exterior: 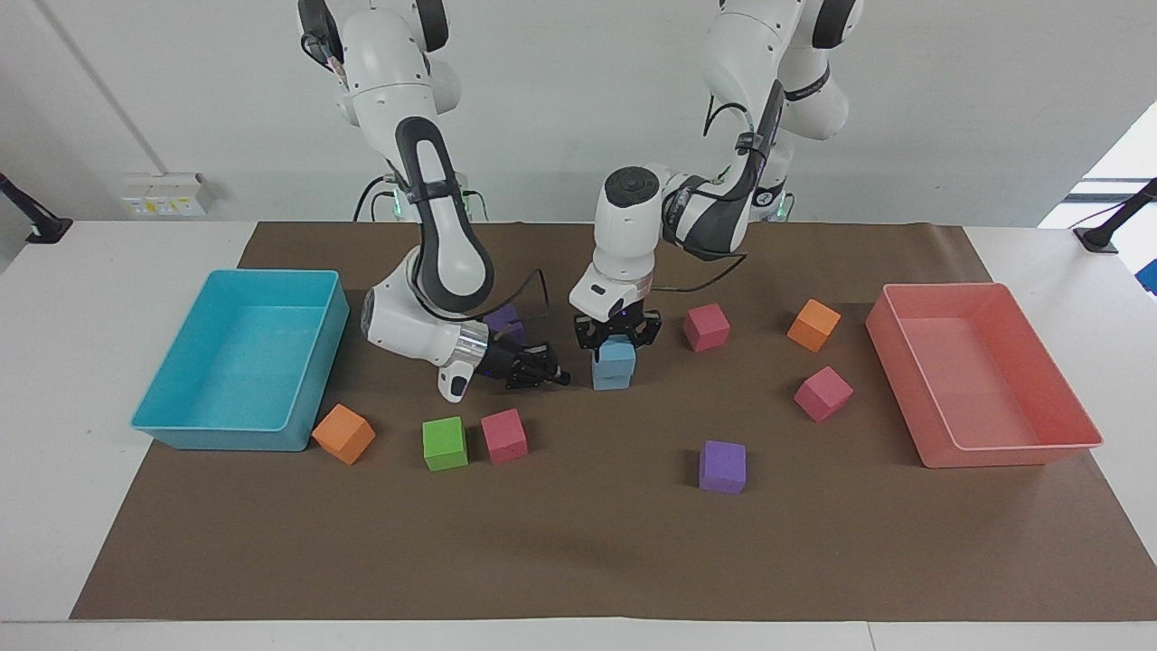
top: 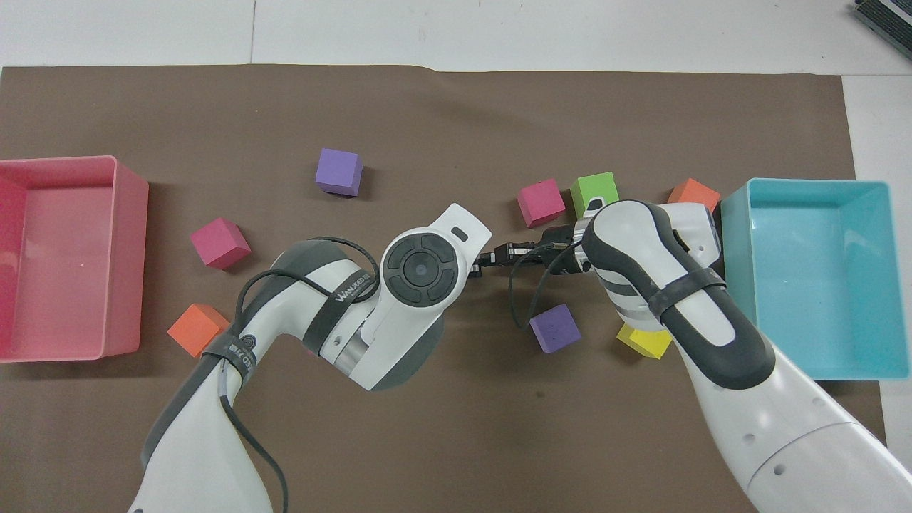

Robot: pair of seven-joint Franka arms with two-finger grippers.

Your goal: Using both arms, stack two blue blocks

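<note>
Two blue blocks (exterior: 614,363) are sitting stacked mid-frame; left claw (exterior: 618,332) is clasping the top one (release pending), right claw (exterior: 540,371) is waiting alongside, its opening unclear

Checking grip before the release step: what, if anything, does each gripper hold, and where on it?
The left gripper holds the upper blue block by its top sides, on the lower blue block. The right gripper, beside the stack, holds nothing.

- Left gripper (exterior: 617,336) grips the upper blue block (exterior: 617,352), apparently resting on the lower blue block (exterior: 611,376).
- Right gripper (exterior: 553,374) hovers low beside the stack.
</note>
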